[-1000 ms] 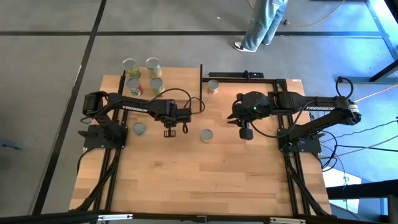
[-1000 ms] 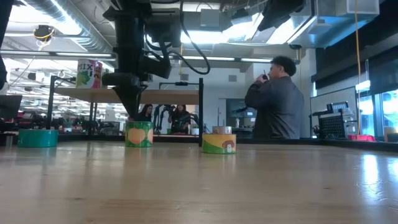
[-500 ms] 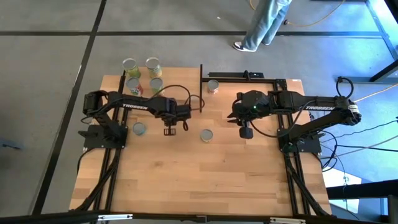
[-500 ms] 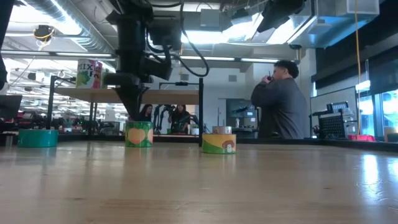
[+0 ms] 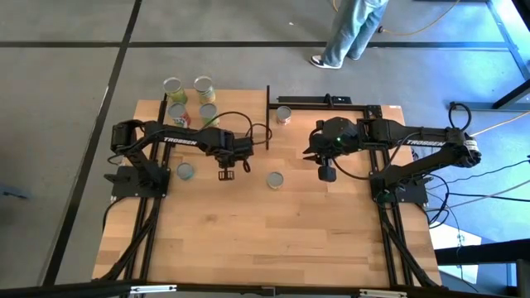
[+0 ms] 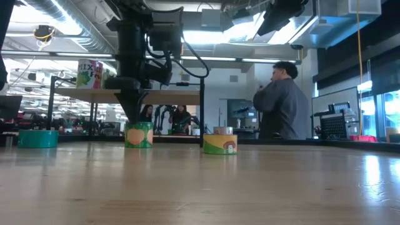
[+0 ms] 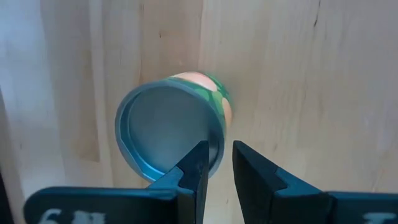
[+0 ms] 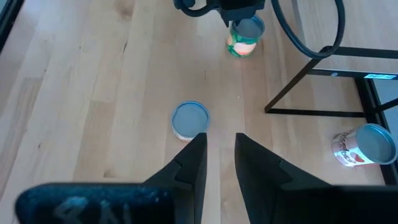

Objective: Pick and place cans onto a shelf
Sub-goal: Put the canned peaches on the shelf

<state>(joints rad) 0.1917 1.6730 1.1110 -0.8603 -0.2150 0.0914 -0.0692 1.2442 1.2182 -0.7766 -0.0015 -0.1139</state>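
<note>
A green and orange can [image 7: 168, 134] with a silvery top stands upright on the tabletop, left of centre; it also shows in the low view [image 6: 139, 135]. My left gripper [image 7: 221, 163] points down over the can's top edge, fingers open; from above [image 5: 224, 174] it hides the can. My right gripper [image 5: 328, 173] hangs open and empty above the table right of centre. The shelf [image 6: 169, 95] stands at the far left, with several cans [image 5: 177, 114] on it. My left gripper comes from above, pointing down, with its open fingertips [image 7: 200, 163] over the rim [image 7: 214, 146] of the can's top, at one side. In the low view the fingers end right at the can's top [image 6: 135, 122]. I cannot tell whether they touch it.
A teal can [image 5: 185, 170] stands left of my left gripper. A yellow-green can [image 5: 275, 180] stands between the grippers. A red and white can [image 5: 284, 113] stands beside the shelf's black upright panel [image 5: 267, 116]. A person [image 6: 278, 100] stands behind the table.
My left arm's wrist has shifted a little above the green can, while its fingertips have stayed at the can's top. The can stands where it was. The person behind the table has moved a little.
</note>
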